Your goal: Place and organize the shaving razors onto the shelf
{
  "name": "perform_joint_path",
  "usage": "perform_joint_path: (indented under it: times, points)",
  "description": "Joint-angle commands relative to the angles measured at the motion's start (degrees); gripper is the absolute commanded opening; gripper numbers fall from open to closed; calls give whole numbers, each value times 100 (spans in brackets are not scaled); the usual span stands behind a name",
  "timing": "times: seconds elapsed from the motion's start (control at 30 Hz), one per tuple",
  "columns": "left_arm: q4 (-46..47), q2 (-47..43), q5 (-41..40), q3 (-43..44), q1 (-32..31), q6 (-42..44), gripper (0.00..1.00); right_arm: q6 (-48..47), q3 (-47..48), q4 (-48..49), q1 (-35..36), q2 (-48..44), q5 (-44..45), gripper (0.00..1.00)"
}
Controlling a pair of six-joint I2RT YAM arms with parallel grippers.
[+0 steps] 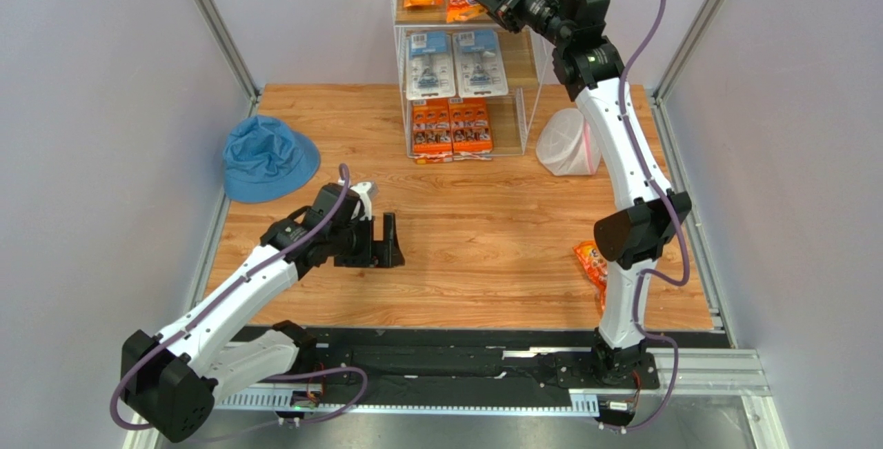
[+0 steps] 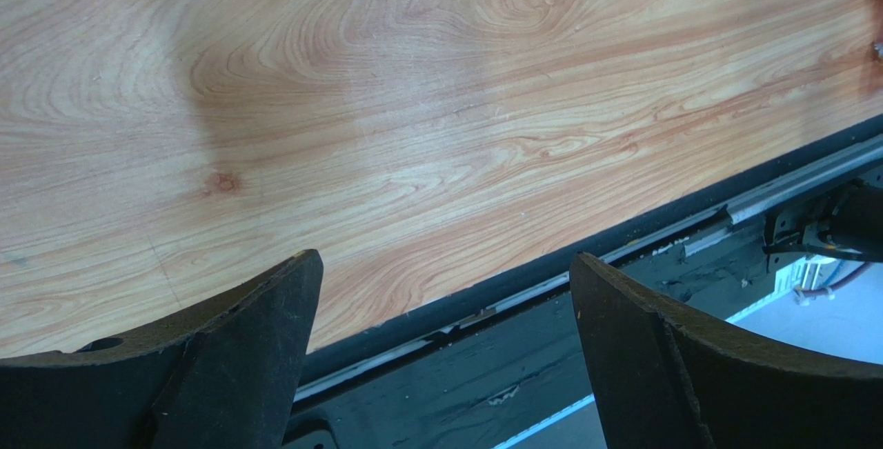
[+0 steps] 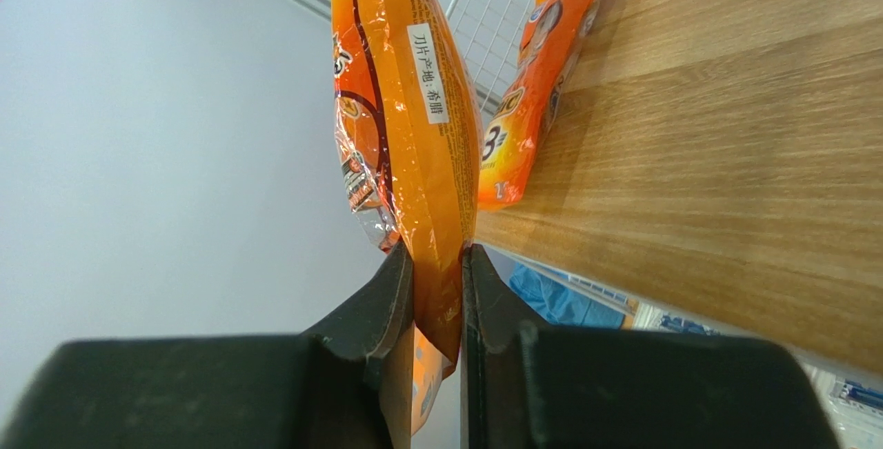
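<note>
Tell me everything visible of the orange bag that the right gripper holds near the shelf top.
The orange bag is a long, narrow pouch of glossy, crinkled plastic film with dark print and a small white label bearing Chinese characters. The right gripper is shut on one end, both fingers pinching the film flat. The bag is held on edge by the shelf's top board, near a second orange bag lying on that board. Whether the two bags touch, I cannot tell.
</note>
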Motion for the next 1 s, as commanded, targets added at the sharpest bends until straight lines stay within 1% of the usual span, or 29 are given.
perform_joint_path:
  times: [0.0,0.2,0.3,0.4,0.5,0.53,0.6,0.63,0.7,0.73,0.8,0.83,0.97]
  points:
    - [212,-249,184,-144,-11,35,98,490,404,136,19,327,381,0]
    - [256,-232,228,-144,-11,53,98,781,544,206,28,679,469,1]
    - [256,-249,264,-153,-11,61,98,825,580,180,46,750,522,3]
    - [282,-267,281,-162,-11,70,97,825,554,188,63,741,566,8]
    - [283,-285,290,-162,-11,61,97,816,492,162,81,671,654,15]
    - [291,-293,281,-170,-11,61,97,816,396,171,98,644,698,22]
    - [291,-311,290,-171,-11,53,97,781,325,189,125,539,864,29]
    - [291,-328,290,-179,-11,53,97,781,273,180,125,513,908,36]
    - [291,-355,307,-179,-11,44,97,755,272,180,169,468,1014,43]
    - [291,-372,308,-197,-11,44,97,746,290,171,169,468,1023,49]
    - [300,-390,308,-197,-11,52,97,702,316,127,212,442,1119,54]
    - [309,-390,308,-206,-11,35,97,693,316,101,230,433,1155,59]
    - [326,-399,343,-214,-11,35,97,596,229,13,292,267,1304,66]
